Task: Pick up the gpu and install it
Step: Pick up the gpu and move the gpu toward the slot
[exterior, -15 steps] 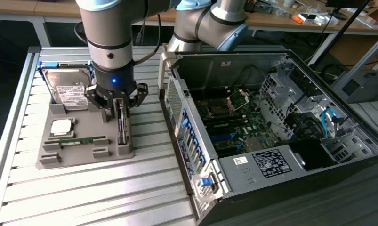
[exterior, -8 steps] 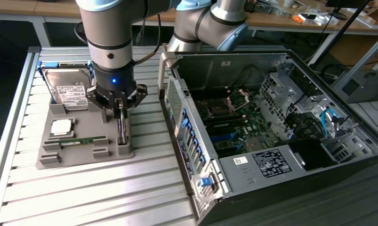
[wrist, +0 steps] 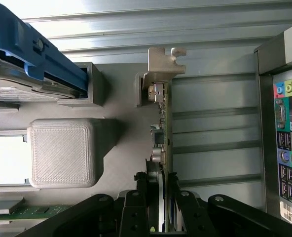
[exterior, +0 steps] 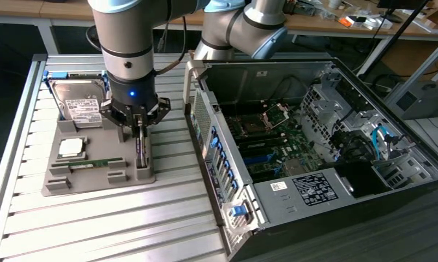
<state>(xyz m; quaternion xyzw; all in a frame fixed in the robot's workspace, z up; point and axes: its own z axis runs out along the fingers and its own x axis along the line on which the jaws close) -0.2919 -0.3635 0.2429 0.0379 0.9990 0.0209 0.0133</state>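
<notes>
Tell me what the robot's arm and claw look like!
The arm is thick, round silver tubes with light blue caps at the joints. A dark cable runs alongside. The wrist is black with a small glowing blue light. The gripper is black, built from bolted bars.

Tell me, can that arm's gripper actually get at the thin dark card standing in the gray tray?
Probably yes. The gripper sits directly over the gpu, which stands on edge in its slot of the gray holder. Nothing lies between them, and the hard drive is off to the side.
</notes>
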